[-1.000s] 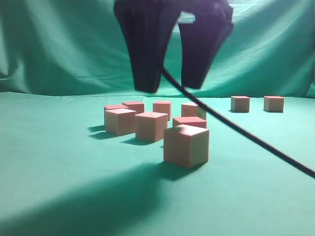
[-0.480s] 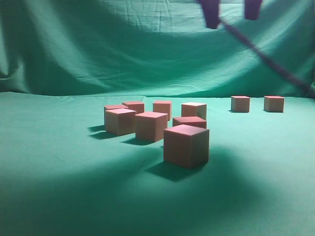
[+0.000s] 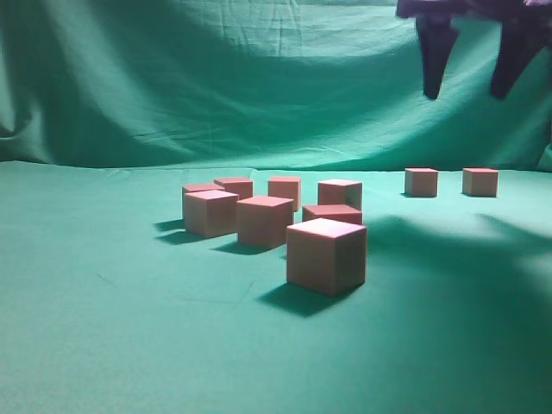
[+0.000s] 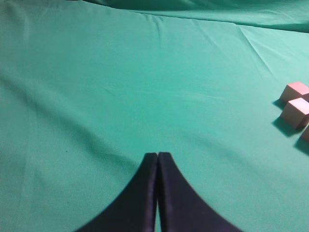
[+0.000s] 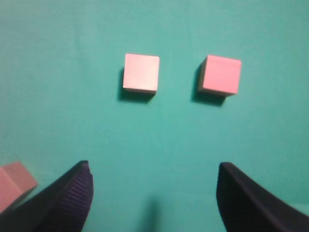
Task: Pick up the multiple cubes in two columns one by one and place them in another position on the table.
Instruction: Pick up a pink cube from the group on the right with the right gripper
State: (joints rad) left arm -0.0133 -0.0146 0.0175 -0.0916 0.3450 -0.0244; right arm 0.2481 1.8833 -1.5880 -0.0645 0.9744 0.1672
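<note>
Nearest, a lone cube [image 3: 327, 255] on the table [image 3: 129, 328]; behind, clustered cubes [image 3: 259, 207]; farther right, two set apart [image 3: 450, 182]. Above those, right gripper [image 3: 466, 78] spread wide, empty. Left gripper [image 4: 158, 159] pressed closed, empty.

The dark right gripper [image 3: 470, 82] is being cropped by the top edge of the exterior view; only its two fingers and part of the body are showing, and they are appearing blurred. In the right wrist view, a salmon-pink cube [image 5: 14, 186] is being cut off by the left edge and partly hidden behind one dark finger [image 5: 63, 203]. In the left wrist view, a third pinkish cube [image 4: 306, 134] is being cropped by the right edge. In the exterior view, the rearmost-left matte salmon cube [image 3: 201, 188] is being largely hidden by the one in front.
</note>
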